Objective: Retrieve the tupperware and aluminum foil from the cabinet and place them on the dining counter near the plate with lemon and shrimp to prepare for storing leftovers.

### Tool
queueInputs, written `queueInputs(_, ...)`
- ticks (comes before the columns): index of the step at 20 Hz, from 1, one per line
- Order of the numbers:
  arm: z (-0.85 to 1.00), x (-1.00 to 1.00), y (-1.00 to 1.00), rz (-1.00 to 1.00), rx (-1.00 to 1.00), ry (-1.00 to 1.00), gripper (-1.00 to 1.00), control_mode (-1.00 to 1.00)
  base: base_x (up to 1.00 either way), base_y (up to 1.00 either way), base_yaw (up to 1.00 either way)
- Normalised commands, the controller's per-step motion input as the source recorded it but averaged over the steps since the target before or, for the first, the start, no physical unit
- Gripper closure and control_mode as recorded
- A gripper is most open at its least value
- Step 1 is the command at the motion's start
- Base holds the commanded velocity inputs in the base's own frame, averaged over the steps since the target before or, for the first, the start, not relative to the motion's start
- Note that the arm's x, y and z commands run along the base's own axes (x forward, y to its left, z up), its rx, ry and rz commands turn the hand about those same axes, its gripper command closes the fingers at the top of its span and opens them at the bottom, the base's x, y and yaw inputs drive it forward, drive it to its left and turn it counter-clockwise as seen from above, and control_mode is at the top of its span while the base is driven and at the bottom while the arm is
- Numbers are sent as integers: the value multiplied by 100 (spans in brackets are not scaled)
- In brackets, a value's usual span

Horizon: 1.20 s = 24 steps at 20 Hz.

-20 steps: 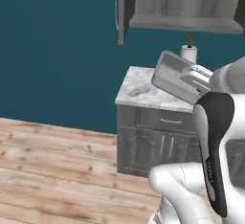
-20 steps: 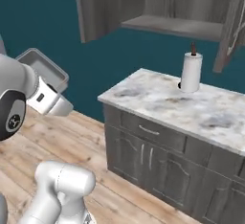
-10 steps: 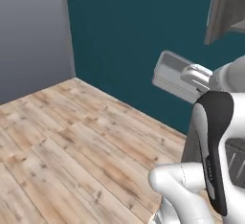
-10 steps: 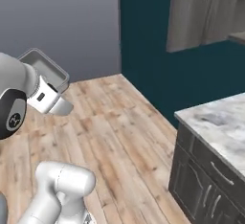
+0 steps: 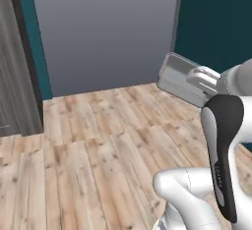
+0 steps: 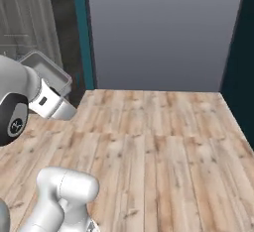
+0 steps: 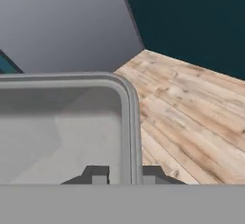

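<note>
Base has swung off the cabinet side; I face floor (image 5: 98, 155), claw (image 7: 122, 174) clamped on tupperware (image 7: 67, 122) rim, dining counter pending.

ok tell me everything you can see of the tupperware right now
The tupperware is a shallow, greyish plastic container, rectangular with rounded corners and a raised rim. It looks empty. It is held up off the wooden floor, tilted in both base views. The gripper has its jaws shut on one side wall, a fingertip inside and the other outside. Nothing else touches it.
</note>
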Motion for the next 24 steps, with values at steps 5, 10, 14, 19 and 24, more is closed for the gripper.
queueInputs(5, 0, 0, 0, 0, 0, 0, 100, 100, 92, 0, 75)
queueInputs(10, 0, 0, 0, 0, 0, 0, 100, 100, 90, 0, 75)
queueInputs(14, 0, 0, 0, 0, 0, 0, 100, 100, 86, 0, 76)
queueInputs(19, 0, 0, 0, 0, 0, 0, 100, 100, 85, 0, 75)
queueInputs(24, 0, 0, 0, 0, 0, 0, 100, 100, 91, 0, 74)
